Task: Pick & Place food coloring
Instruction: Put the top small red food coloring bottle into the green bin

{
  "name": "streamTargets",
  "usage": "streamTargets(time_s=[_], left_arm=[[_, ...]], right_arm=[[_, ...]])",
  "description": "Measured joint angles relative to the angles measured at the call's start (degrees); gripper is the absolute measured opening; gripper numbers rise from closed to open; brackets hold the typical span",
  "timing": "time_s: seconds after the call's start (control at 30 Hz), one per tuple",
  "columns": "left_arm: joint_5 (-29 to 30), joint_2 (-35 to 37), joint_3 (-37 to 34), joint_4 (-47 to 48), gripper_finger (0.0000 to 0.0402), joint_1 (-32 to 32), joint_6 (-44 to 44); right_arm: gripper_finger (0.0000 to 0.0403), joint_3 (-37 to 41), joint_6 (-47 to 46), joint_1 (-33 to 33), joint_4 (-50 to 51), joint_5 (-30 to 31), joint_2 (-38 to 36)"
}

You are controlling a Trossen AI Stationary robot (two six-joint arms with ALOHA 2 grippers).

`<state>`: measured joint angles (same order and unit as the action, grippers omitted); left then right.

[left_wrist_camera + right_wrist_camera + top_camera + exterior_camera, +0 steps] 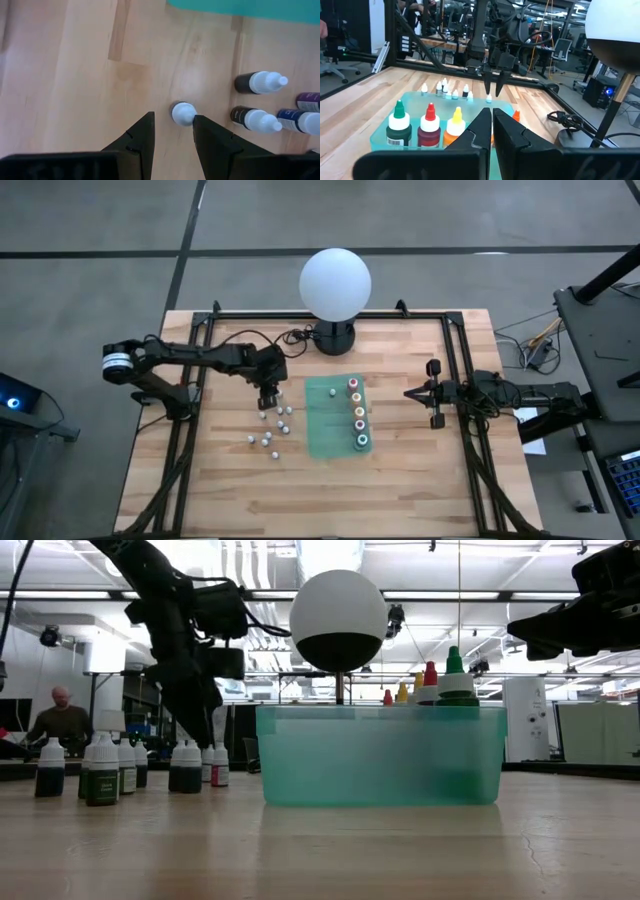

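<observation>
Several small whitish-capped bottles [272, 425] stand on their bases on the wooden table, left of a translucent green container [325, 430]. Several bottles with coloured tops [358, 413] stand in a row along the container's right side, and one whitish bottle [333, 391] stands in it near its far edge. My left gripper [172, 116] is open and points down over the far end of the cluster. Its fingers stand to either side of one white-capped bottle [183, 113], just above it and apart from it. My right gripper [491, 112] is shut and waits level, right of the container.
A big white globe lamp [335, 285] stands on its dark base at the table's far edge, with a cable running from it. Black frame rails [460, 380] run along the table's sides. More bottles [260, 82] stand close to my left gripper. A person [60, 722] sits in the room behind.
</observation>
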<state>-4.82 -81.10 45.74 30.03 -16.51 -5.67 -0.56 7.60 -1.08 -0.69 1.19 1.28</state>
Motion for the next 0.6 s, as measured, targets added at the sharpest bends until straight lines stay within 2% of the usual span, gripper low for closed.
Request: streamTargets(time_s=[0.6], left_arm=[[-0.5, -0.1, 0.7, 0.0, 0.0106, 0.0, 0.1]], right_arm=[[0.0009, 0.0, 0.1, 0.0, 0.0, 0.0, 0.0]])
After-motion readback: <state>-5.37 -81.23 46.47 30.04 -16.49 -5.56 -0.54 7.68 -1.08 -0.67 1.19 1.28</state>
